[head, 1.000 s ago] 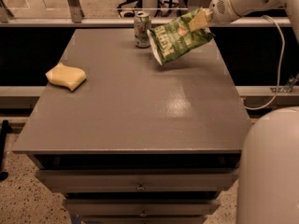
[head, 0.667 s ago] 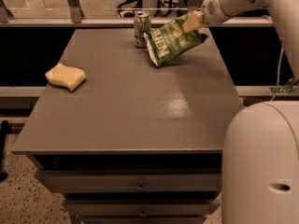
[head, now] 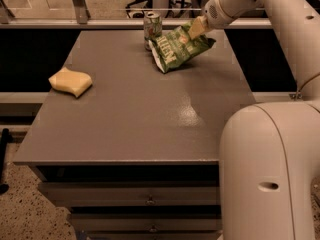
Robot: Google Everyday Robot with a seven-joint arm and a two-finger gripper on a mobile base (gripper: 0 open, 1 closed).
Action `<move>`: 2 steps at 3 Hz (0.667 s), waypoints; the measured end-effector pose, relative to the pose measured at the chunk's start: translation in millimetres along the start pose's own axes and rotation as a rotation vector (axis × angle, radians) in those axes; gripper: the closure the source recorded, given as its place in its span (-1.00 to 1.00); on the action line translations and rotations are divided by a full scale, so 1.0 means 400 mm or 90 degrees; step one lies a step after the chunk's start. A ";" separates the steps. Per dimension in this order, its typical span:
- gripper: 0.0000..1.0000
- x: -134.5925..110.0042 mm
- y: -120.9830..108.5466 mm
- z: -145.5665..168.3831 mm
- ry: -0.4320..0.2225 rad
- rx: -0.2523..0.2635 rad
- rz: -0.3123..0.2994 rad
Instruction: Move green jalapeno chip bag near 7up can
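The scene is dimly lit and tinted a warm brown throughout. A pale patch of glare is seen on the table (head: pixel 125 129) just right of the frame's centre, so light is taken to fall from above. The gripper (head: pixel 196 29), above and right of centre and opening at the top edge of the green jalapeno chip bag (head: pixel 175 51), is brightly lit, as is the white arm (head: pixel 272 174) at lower right. A soft shadow is cast beneath the bag, and a fainter one beside the yellow sponge (head: pixel 71 81) at left. The areas flanking the table are lost in near-black.
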State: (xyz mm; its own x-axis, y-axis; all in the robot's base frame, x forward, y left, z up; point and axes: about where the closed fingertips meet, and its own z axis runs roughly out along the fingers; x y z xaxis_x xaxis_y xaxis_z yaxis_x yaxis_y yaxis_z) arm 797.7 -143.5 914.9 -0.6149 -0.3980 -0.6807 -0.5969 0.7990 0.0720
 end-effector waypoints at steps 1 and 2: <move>-0.01 -0.002 0.007 0.021 0.016 0.003 -0.023; -0.51 -0.002 0.010 0.029 0.020 0.001 -0.032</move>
State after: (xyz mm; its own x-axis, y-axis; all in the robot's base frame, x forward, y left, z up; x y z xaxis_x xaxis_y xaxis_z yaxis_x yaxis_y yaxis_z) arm 801.9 -134.8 907.2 -0.6000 -0.4524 -0.6598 -0.6272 0.7780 0.0370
